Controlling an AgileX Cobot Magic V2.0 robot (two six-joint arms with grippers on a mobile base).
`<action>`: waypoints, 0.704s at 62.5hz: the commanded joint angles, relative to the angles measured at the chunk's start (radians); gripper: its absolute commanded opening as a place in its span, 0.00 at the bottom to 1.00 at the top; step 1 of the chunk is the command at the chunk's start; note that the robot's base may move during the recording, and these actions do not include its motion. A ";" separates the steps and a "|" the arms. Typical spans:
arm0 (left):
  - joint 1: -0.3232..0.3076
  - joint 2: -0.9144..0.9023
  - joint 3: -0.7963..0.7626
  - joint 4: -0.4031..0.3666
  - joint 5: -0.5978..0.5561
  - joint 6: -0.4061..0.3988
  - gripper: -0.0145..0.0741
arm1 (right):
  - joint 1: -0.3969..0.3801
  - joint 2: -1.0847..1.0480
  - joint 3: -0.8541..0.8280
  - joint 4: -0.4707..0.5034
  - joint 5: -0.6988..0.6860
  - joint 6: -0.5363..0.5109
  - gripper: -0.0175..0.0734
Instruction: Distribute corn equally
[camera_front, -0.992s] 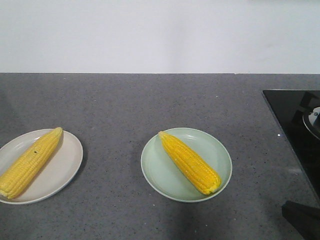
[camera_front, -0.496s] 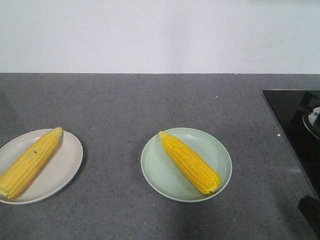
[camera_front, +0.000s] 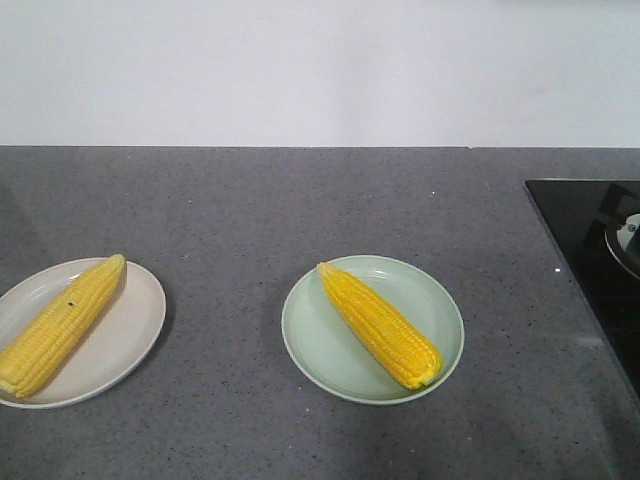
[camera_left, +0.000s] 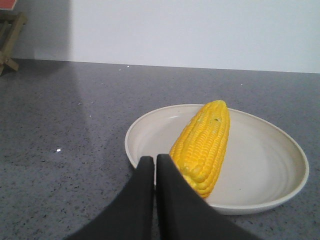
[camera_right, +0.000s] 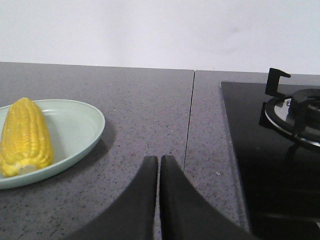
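A speckled grey countertop (camera_front: 300, 210) fills most of the front view and runs back to a plain white wall (camera_front: 320, 70). At its right edge a black glass hob (camera_front: 590, 240) is let into the surface, with a black pan support and burner (camera_right: 295, 112) showing in the right wrist view, and a thin seam (camera_right: 189, 120) in the counter runs just left of it. Two round plates sit well apart on the counter: a pale green plate (camera_front: 420, 290) near the middle and a cream plate (camera_front: 125, 335) at the left edge, partly cut off by the frame. Each carries one cob. The corn on the green plate (camera_front: 380, 325) lies diagonally, its narrow tip pointing toward the far left and its butt near the plate's near right rim. The corn on the cream plate (camera_front: 62, 325) lies diagonally the other way, tip toward the far right, with a small dark speck on its kernels. The left gripper (camera_left: 155, 162) is held back short of the cream plate, out of the front view, in front of the cob's butt end, its two black fingers pressed together with nothing between them. The right gripper (camera_right: 159, 162) is also held back out of the front view, pointing toward the bare counter between the green plate and the hob, its fingers likewise closed together and empty.
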 joint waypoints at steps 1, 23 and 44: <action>-0.001 -0.016 0.012 -0.002 -0.070 -0.007 0.16 | -0.016 -0.007 0.031 -0.021 -0.145 0.057 0.19; -0.001 -0.016 0.012 -0.002 -0.070 -0.007 0.16 | -0.112 -0.007 0.037 -0.051 -0.220 0.085 0.19; -0.001 -0.016 0.012 -0.002 -0.070 -0.007 0.16 | -0.112 -0.007 0.038 -0.051 -0.220 0.085 0.19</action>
